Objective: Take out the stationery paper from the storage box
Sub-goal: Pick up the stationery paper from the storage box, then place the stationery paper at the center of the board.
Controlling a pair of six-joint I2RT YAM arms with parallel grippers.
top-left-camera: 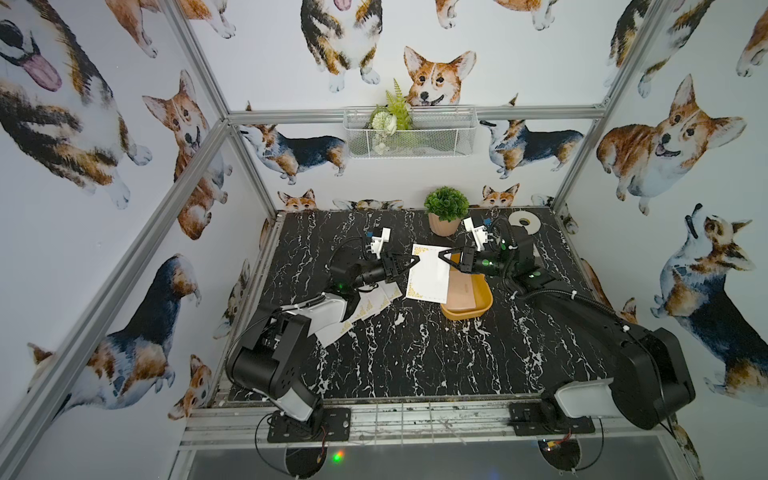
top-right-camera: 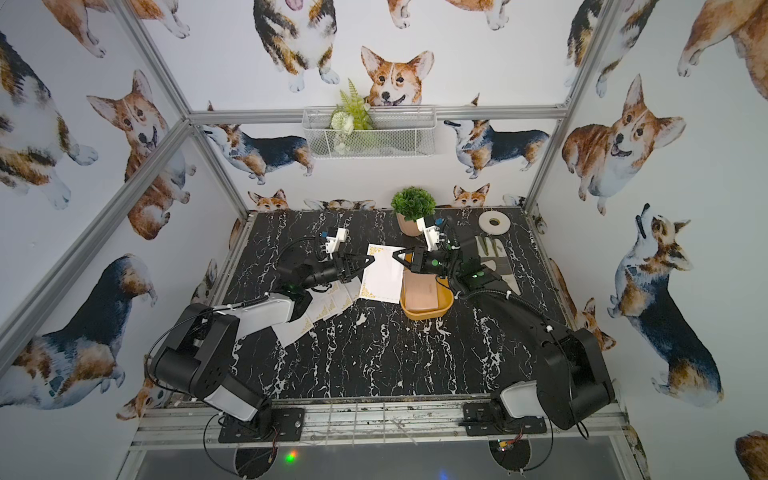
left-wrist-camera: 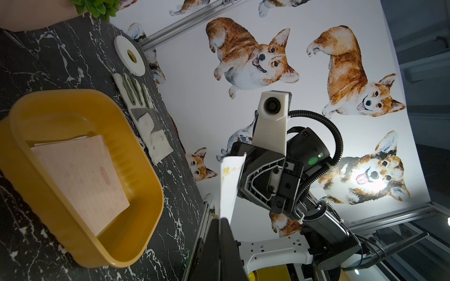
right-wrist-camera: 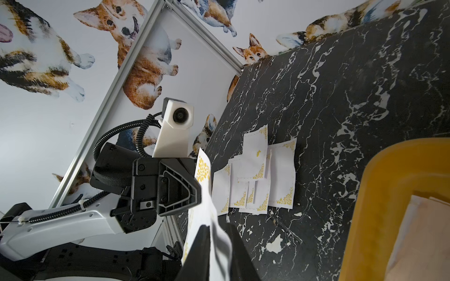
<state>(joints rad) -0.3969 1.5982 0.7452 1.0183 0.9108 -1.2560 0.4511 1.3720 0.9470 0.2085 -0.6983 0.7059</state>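
The left pincer (top-left-camera: 417, 262) and right pincer (top-left-camera: 441, 254) both clamp one gold-cornered sheet (top-left-camera: 428, 278) above the counter (top-left-camera: 415, 353). Several white sheets (top-left-camera: 380, 299) lie at 9 o'clock of the storage box (top-left-camera: 484, 300). The peach-pink sheets (top-left-camera: 459, 295) inside are not yet removed.

Stamp (left-wrist-camera: 105, 175) on stationery paper (left-wrist-camera: 80, 185): prob. illegible.

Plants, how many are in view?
2: a potted plant at the back of the table, and a fern sprig in the wire basket on the back rail.
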